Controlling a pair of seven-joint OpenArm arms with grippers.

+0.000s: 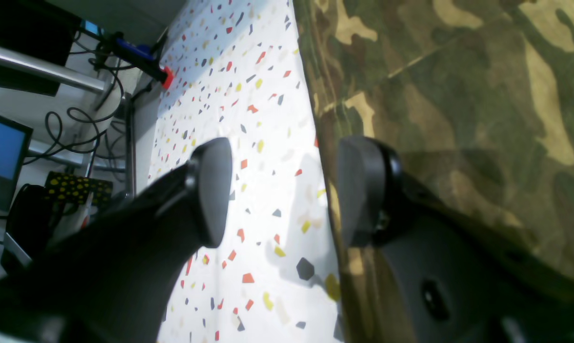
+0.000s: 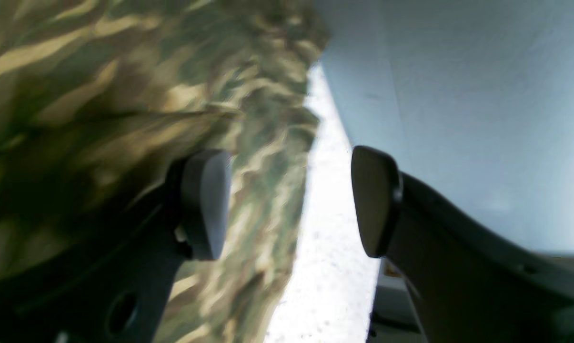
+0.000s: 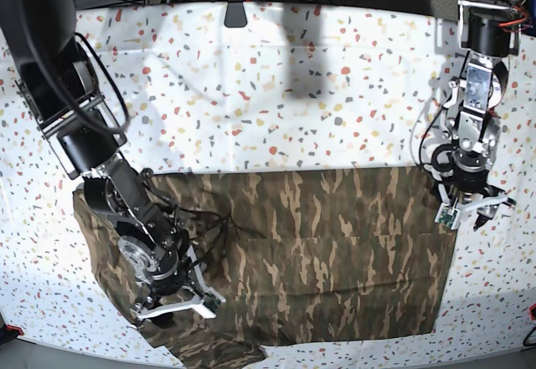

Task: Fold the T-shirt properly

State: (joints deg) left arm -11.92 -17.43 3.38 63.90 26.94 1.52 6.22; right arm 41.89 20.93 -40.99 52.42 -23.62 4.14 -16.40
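— Where is the T-shirt (image 3: 285, 252) lying?

— It lies spread over the near half of the speckled table (image 3: 276, 93), reaching almost to the near edge; the far half of the table shows bare. In the base view it looks folded into a broad band, with one sleeve end spilling toward the table's near left corner, under my right arm; the cloth there is bunched rather than flat.

— And your left gripper (image 1: 282, 190)?

— Its jaws stand well apart with nothing between them. From the left wrist camera, one finger (image 1: 210, 190) hangs over bare table and the other over the shirt's edge; that edge runs straight up the gap between them. I cannot tell whether either finger touches cloth. In the base view this gripper sits at the shirt's right side, near the table's right edge.

— Your right gripper (image 2: 291, 202)?

— Spread wide too, and holding nothing. The right wrist view is blurred; one finger (image 2: 206, 205) hangs well above rumpled shirt, the other is out past the hem, over the pale table edge and a plain grey surface beyond. In the base view it is well above the cloth near the table's near left corner.
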